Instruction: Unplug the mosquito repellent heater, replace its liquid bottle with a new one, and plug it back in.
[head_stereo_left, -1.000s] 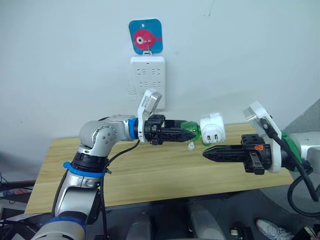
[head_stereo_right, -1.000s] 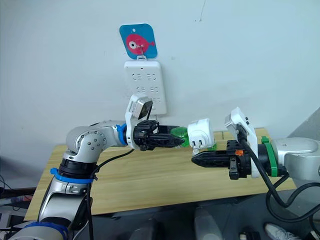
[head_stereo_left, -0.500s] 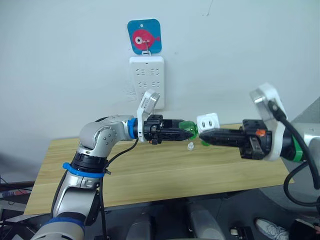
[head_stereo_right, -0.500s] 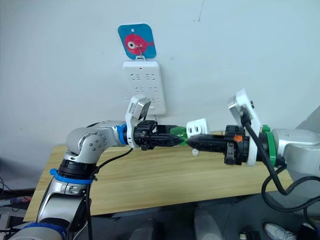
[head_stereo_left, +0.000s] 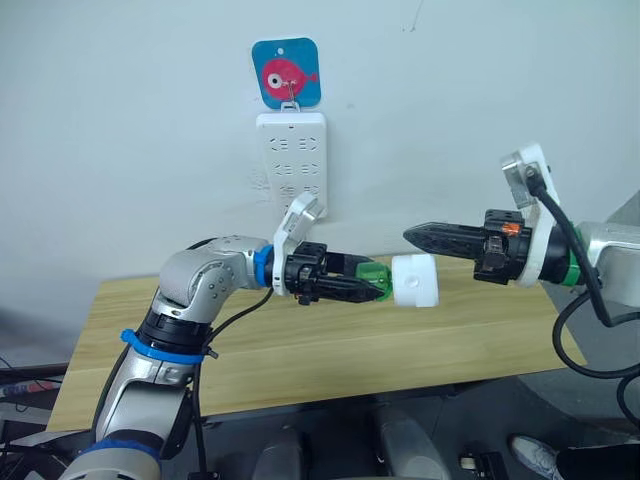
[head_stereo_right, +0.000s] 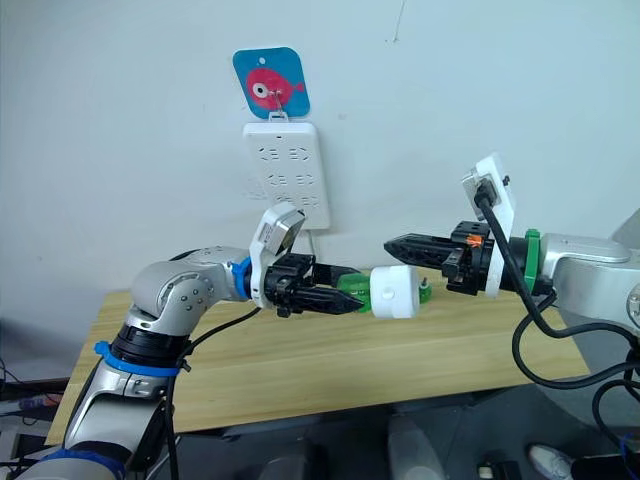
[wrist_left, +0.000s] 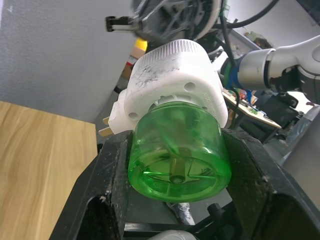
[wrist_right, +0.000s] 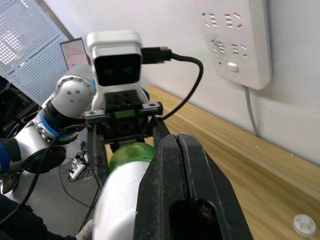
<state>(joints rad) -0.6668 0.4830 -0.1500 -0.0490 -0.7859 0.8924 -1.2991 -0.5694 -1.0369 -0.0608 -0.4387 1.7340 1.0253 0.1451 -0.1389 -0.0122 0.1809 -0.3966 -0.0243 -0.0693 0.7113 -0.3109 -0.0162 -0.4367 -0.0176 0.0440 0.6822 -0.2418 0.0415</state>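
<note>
Above the wooden table (head_stereo_left: 330, 345) (white wall (head_stereo_left: 130, 150) behind), left end effector (head_stereo_left: 375, 288) grips the green bottle (head_stereo_left: 372, 278); right end effector (head_stereo_left: 412, 236) clenched.

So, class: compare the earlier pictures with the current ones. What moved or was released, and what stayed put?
The right gripper, which closed on the mosquito repellent heater a few seconds ago, has let go and lifted above it, fingers shut. The heater now faces sideways. The left gripper still clamps the green bottle screwed into the heater; the wall socket strip is unchanged.
</note>
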